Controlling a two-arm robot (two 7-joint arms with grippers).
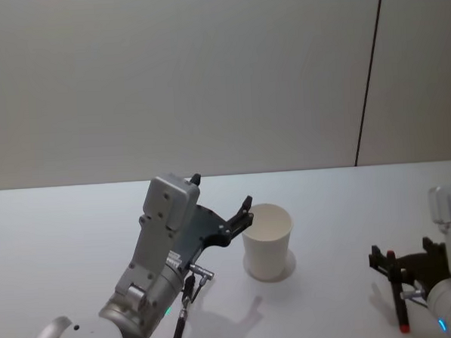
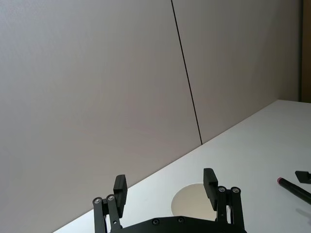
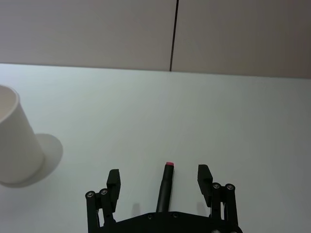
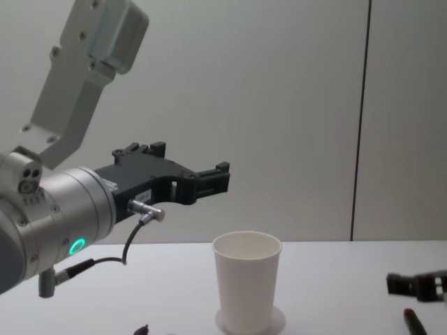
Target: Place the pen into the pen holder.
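I am looking at the pen (image 1: pixel 398 296) lying flat on the white table (image 1: pixel 70 238) on the robot's right, well apart from the pen holder (image 1: pixel 268 240). Its long axis is running almost straight away from the robot, and its red-tipped end is pointing away, toward the wall. The right gripper (image 1: pixel 402 257) is hanging just over the pen with its fingers spread wide. One fingertip is flanking each side of the pen's far end, neither is touching the barrel, and the gripper is gripping nothing. The pen holder is standing upright near the middle of the table, mouth up, plain white. The left gripper (image 1: pixel 223 193) is hovering in the air just left of the pen holder and above its rim, pointing toward it. Its fingers are also wide apart and holding nothing. A small white label (image 4: pixel 143 196) is sitting on the left gripper's black body, but I am finding its print too small to read
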